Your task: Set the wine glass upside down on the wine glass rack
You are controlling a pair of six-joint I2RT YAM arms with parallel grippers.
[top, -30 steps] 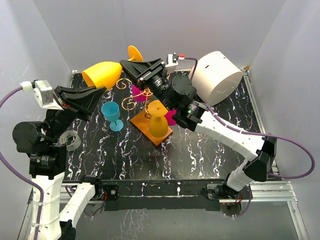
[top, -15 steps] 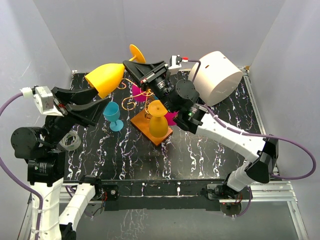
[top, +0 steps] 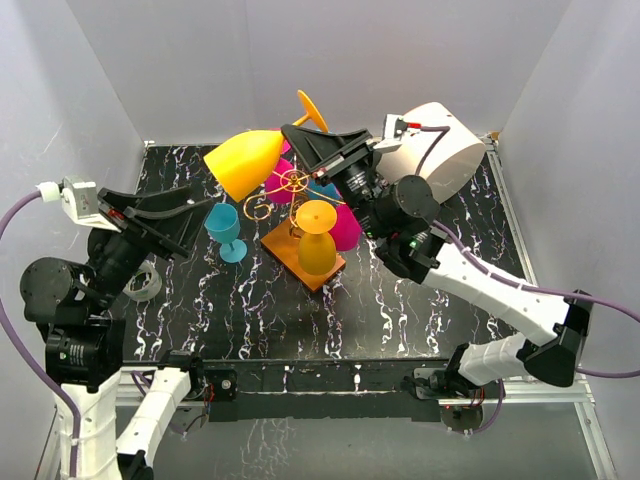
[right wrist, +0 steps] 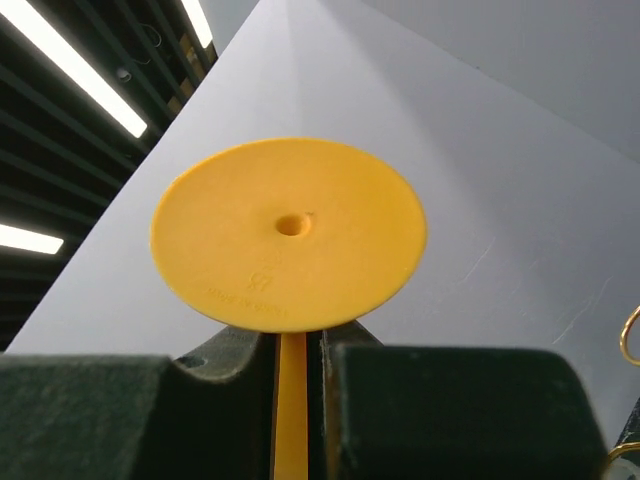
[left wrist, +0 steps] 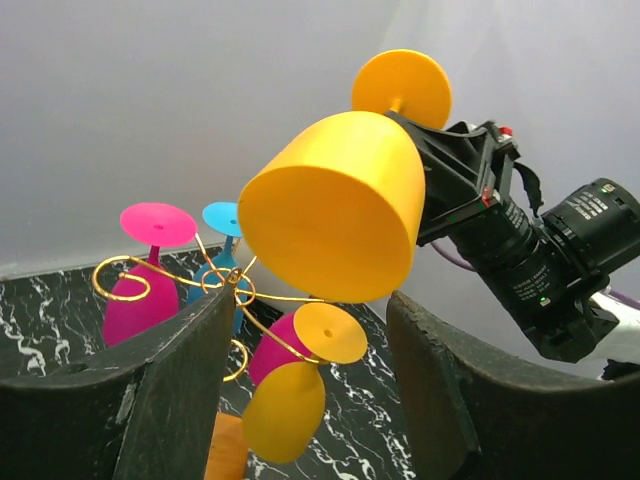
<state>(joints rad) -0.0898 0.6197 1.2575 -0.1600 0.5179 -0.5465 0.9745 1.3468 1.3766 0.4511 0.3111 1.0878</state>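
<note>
Because the glass [top: 243, 163] must hang bowl-down, the right gripper [right wrist: 297, 355] pinches its stem and tips it above the rack [top: 292, 181]; the left gripper [left wrist: 308, 300], beside the rack, is spread wide.

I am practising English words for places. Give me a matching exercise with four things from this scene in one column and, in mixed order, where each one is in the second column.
Things:
1. rear yellow glass
2. blue glass left of the wire rack
3. front yellow glass
4. roll of tape

Places:
a. hangs upside down on the wire rack
b. held by its stem in the right gripper
c. stands upright on the table
d. lies flat near the table's left edge

Pairs: 1-b, 2-c, 3-a, 4-d
</note>
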